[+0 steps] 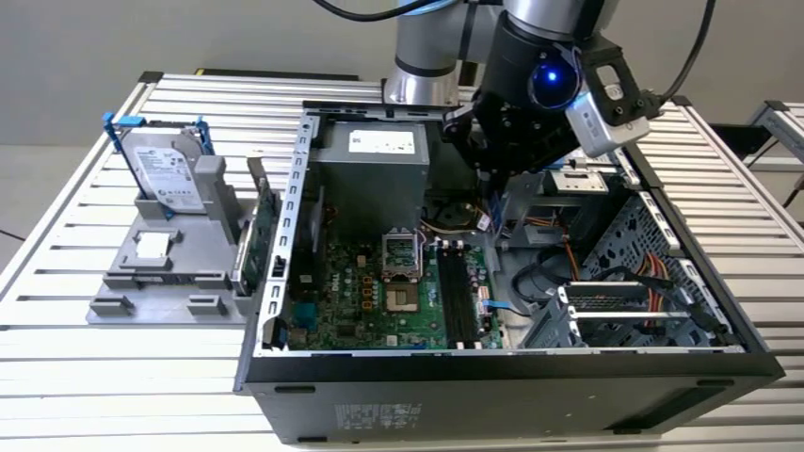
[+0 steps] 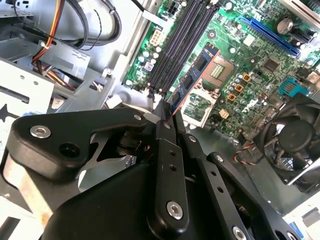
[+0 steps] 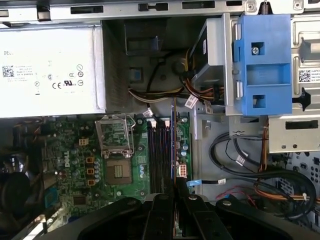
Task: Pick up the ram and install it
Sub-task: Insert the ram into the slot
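The ram [image 2: 194, 76] is a narrow board with dark chips, and my gripper [image 2: 165, 119] is shut on one end of it. In the first wrist view the ram [image 3: 174, 145] shows edge-on as a thin line running out from the gripper [image 3: 175, 189], over the black memory slots [image 3: 161, 155]. In the exterior view my gripper [image 1: 494, 184] hangs inside the open computer case [image 1: 503, 386], above the motherboard and toward the back of the memory slots [image 1: 458, 294]. In the second wrist view the ram sits between the memory slots [image 2: 182, 45] and the CPU socket [image 2: 216, 70], above the board.
A grey power supply [image 1: 371, 160] stands at the back of the case, a drive cage [image 1: 628, 311] with cables on the exterior view's right. Outside, on that view's left, a grey fixture [image 1: 164, 273] carries a hard drive [image 1: 169, 169] and a green expansion card [image 1: 258, 245]. A fan [image 2: 295, 140] sits nearby.
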